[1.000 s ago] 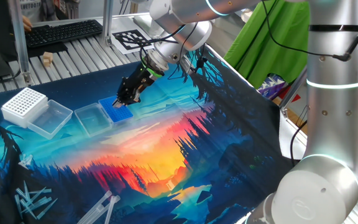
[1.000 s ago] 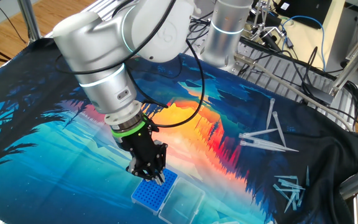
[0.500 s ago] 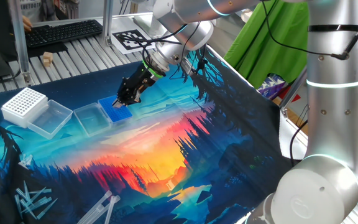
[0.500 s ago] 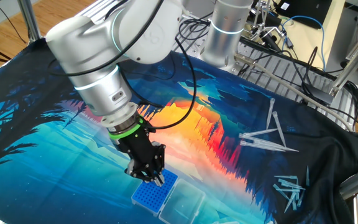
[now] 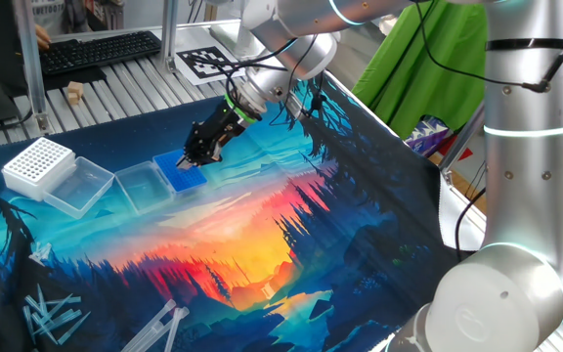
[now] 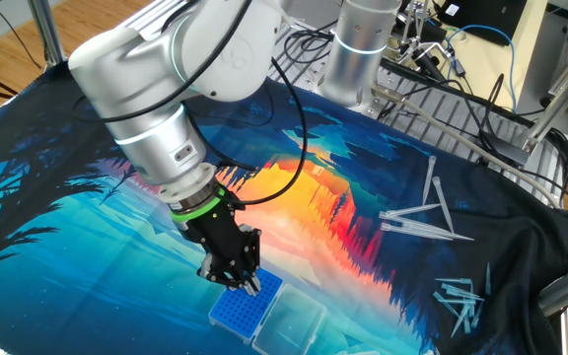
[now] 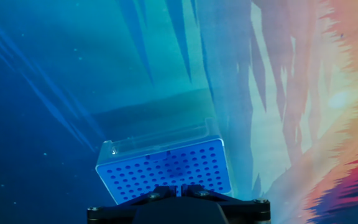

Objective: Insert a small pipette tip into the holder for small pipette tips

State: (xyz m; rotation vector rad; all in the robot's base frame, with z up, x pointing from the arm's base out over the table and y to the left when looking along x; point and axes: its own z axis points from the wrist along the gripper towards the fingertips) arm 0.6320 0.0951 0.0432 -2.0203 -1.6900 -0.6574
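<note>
The blue holder for small pipette tips (image 5: pixel 180 176) (image 6: pixel 244 310) (image 7: pixel 166 165) lies on the printed cloth with its clear lid (image 5: pixel 142 185) (image 6: pixel 296 322) (image 7: pixel 160 142) folded open beside it. My gripper (image 5: pixel 190 161) (image 6: pixel 250 286) (image 7: pixel 179 189) hangs tilted just above the holder's near edge, fingers pressed together. A thin pale sliver at the fingertips (image 6: pixel 255 289) looks like the small pipette tip, pointing down at the holes. In the hand view the finger bases cover the holder's lowest rows.
A white gridded rack (image 5: pixel 37 162) with its own clear lid (image 5: pixel 81 186) stands left of the holder. Loose pipette tips lie scattered on the cloth (image 5: pixel 52 318) (image 6: pixel 424 221) (image 6: pixel 461 296). A keyboard (image 5: pixel 96 49) sits behind the table.
The arm's upper links have swung slightly, while the shut gripper has stayed almost in place over the blue holder.
</note>
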